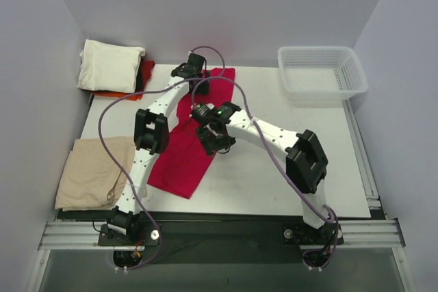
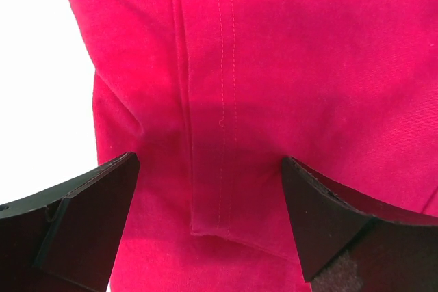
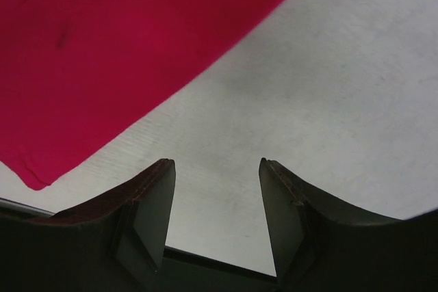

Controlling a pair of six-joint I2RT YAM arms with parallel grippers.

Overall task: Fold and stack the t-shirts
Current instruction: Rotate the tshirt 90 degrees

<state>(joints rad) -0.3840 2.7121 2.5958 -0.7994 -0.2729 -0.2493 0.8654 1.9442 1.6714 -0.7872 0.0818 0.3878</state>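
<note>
Lying as a long narrow strip across the middle of the tabletop [image 1: 274,176], the crimson t-shirt [image 1: 179,162] looks to have its sides turned in already, so I judge the lengthwise fold done and the end-to-end fold the step in hand. That would explain where the arms are. The left fingers [image 1: 189,68] hover spread apart over the strip's far end, and the wrist view shows them straddling a double-stitched hem [image 2: 226,100] with cloth under both tips, nothing pinched, placed to close on that end. The right fingers [image 1: 211,140] sit just beside the strip's right edge about midway along it. They are spread too, and their own camera shows bare tabletop between them with the red edge off to one side, so they grip nothing; a spot there would suit pinning the fold line or tidying the edge. At the far left corner a folded cream-white t-shirt [image 1: 109,65] rests on an orange-red t-shirt [image 1: 147,70], which I take for the stack the crimson one should join. A tan t-shirt [image 1: 92,172] lies folded flat at the near left edge, partly overhanging, apparently waiting its turn. The basket [image 1: 321,73] stands well apart at the far right.
</note>
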